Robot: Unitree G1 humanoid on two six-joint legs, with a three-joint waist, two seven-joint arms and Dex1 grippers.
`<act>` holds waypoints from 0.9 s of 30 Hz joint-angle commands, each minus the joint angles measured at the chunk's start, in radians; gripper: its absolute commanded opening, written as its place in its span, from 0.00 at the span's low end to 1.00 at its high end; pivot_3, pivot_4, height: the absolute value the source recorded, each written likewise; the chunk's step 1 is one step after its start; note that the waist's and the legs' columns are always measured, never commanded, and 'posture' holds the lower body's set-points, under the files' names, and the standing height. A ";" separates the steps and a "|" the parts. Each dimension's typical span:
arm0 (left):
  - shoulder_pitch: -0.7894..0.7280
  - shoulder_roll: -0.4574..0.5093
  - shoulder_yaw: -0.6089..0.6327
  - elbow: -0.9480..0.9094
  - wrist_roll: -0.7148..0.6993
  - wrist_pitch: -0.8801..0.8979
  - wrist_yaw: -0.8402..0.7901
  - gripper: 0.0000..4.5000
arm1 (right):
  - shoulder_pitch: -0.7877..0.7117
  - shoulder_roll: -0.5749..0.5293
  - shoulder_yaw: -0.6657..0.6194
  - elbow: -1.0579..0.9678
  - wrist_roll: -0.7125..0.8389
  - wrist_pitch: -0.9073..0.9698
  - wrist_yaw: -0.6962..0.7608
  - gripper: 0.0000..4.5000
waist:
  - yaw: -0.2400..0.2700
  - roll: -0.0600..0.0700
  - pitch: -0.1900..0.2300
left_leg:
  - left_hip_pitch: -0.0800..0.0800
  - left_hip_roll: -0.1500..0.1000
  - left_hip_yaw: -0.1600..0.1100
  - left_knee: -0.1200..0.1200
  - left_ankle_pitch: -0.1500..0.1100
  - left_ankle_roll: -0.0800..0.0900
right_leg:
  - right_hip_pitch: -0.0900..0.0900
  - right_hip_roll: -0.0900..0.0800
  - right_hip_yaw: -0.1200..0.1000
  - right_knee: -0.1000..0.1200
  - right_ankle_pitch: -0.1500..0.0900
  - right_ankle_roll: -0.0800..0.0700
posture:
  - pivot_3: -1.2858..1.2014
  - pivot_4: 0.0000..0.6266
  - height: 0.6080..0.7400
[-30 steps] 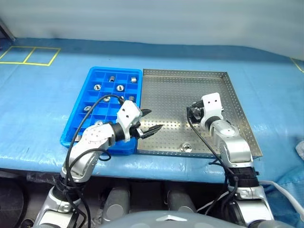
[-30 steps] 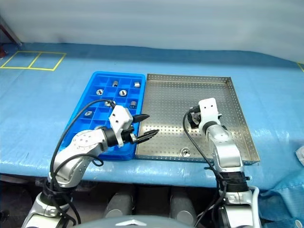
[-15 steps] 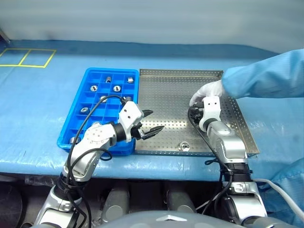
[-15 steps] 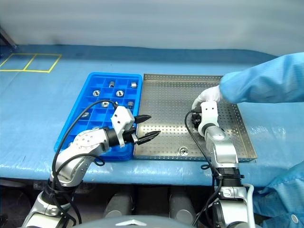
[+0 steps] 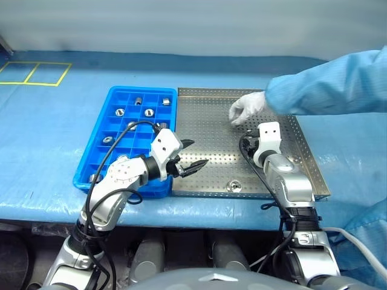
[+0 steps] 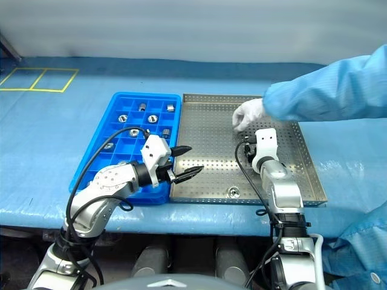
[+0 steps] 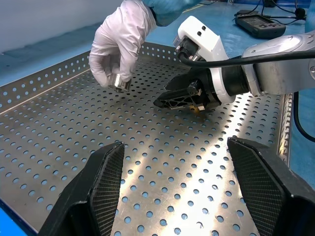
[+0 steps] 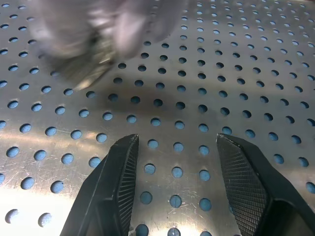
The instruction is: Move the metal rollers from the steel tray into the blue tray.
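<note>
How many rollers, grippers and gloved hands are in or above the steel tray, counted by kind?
Metal rollers: 2, one loose, one held by the person
Grippers: 2, left gripper and right gripper
Gloved hand: 1
Total: 5

Blue-covered table (image 5: 54,130): blue tray (image 5: 100,163), steel tray (image 5: 307,162)
</note>
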 commanded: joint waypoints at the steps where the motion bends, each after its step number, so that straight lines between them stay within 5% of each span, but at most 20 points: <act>1: -0.004 0.002 0.008 -0.005 -0.004 -0.020 0.003 0.81 | -0.010 0.003 -0.004 -0.035 0.011 -0.013 0.013 0.58 | 0.000 0.000 0.000 | 0.000 0.000 0.000 0.000 0.000 0.000 | 0.000 0.000 0.000 0.000 0.000 0.000 | 0.57 0.24 1.00; 10: 0.008 0.019 0.037 -0.008 -0.005 -0.015 0.020 0.81 | -0.012 0.002 -0.002 -0.063 0.019 -0.022 0.038 0.58 | 0.000 0.000 0.000 | 0.000 0.000 0.000 0.000 0.000 0.000 | 0.000 0.000 0.000 0.000 0.000 0.000 | 0.57 0.24 1.00; 14: 0.012 0.025 0.045 -0.010 -0.005 -0.008 0.029 0.81 | 0.001 0.015 -0.005 -0.126 0.127 -0.042 0.165 0.58 | 0.000 0.000 0.000 | 0.000 0.000 0.000 0.000 0.000 0.000 | 0.000 0.000 0.000 0.000 0.000 0.000 | 0.57 0.24 1.00; 21: 0.013 0.030 0.046 -0.012 -0.003 -0.001 0.044 0.81 | 0.056 -0.011 0.100 -0.237 0.196 -0.073 0.352 0.99 | 0.001 0.000 0.000 | 0.000 0.000 0.000 -0.001 0.000 0.000 | 0.000 0.000 0.000 0.000 0.000 0.000 | 0.57 0.24 1.00; 27: 0.011 0.021 0.029 -0.015 -0.001 0.004 0.055 0.81 | 0.052 -0.029 0.159 -0.199 0.125 -0.073 0.325 0.99 | 0.002 0.000 0.000 | 0.000 0.000 0.000 0.000 0.000 0.000 | 0.000 0.000 0.000 0.000 0.000 0.000 | 0.57 0.24 1.00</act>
